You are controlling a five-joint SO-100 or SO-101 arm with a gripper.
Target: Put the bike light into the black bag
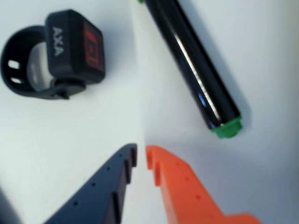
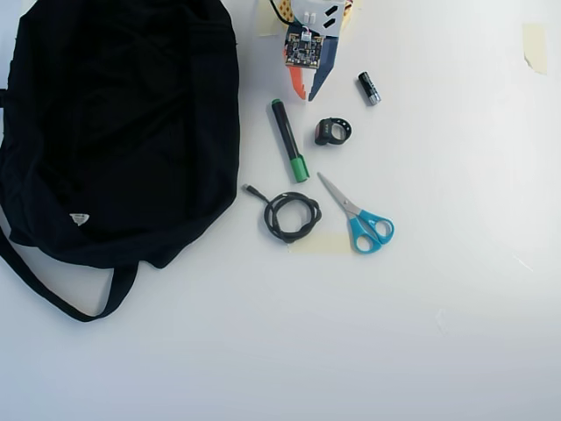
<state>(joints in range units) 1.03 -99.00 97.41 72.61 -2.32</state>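
The bike light (image 2: 333,132) lies on the white tabletop (image 2: 438,263), well right of the black bag (image 2: 123,123) and just right of the green-capped marker (image 2: 288,140) in the overhead view. Its long axis runs left-right there, block to the left, strap loop to the right. The pincer (image 1: 141,156) is down at the tabletop, its 2 fingertips almost together, holding and touching nothing

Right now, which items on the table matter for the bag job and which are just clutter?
Needed:
- bike light, with ring strap
- black bag
- gripper, empty, fingers nearly together

Just lying about:
- marker, green-capped
- small cylinder
- coiled cable
- scissors, blue-handled
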